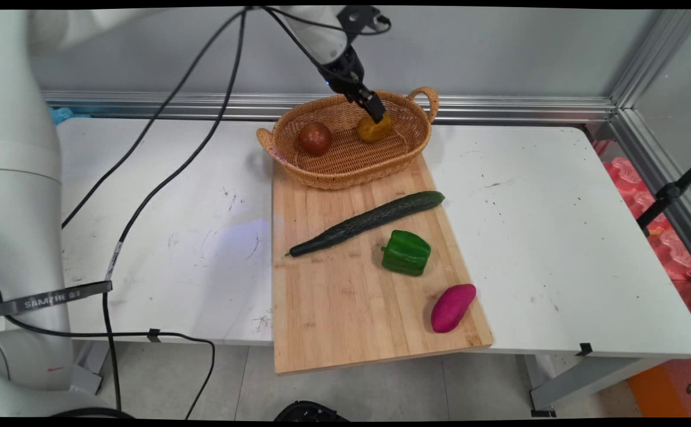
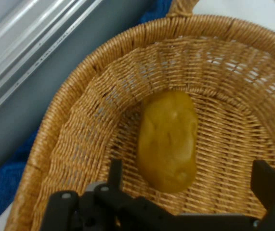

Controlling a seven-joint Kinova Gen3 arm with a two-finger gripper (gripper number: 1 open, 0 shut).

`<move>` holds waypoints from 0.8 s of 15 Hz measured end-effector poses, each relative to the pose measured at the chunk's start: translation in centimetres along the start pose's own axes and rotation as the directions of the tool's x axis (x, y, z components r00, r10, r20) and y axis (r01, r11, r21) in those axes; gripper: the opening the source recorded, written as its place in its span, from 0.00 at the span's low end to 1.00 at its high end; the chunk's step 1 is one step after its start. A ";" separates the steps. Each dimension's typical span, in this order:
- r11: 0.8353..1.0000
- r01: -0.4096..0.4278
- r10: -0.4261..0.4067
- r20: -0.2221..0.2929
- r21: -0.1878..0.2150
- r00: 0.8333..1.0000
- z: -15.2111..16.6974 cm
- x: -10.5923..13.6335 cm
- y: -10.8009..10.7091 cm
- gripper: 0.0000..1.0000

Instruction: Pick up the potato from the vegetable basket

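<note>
My gripper [image 1: 376,112] hangs inside the wicker basket [image 1: 328,176] at the back of the table, just above a yellow potato [image 1: 373,130]. In the hand view the potato [image 2: 168,139] lies on the woven floor of the basket [image 2: 79,120]. The fingers [image 2: 115,171] stand open on either side of its near end, and I cannot tell whether they touch it. A round reddish-brown fruit [image 1: 315,138] rests in the basket's left part.
A wooden cutting board [image 1: 345,308] runs from the basket to the table's near edge. It carries a long cucumber [image 1: 369,222], a green bell pepper [image 1: 405,253] and a purple sweet potato [image 1: 452,307]. Black cables [image 1: 161,190] hang over the table's left side.
</note>
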 end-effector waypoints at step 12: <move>0.999 -0.038 0.038 0.067 0.003 0.997 6.6 1.6 -0.2 0.00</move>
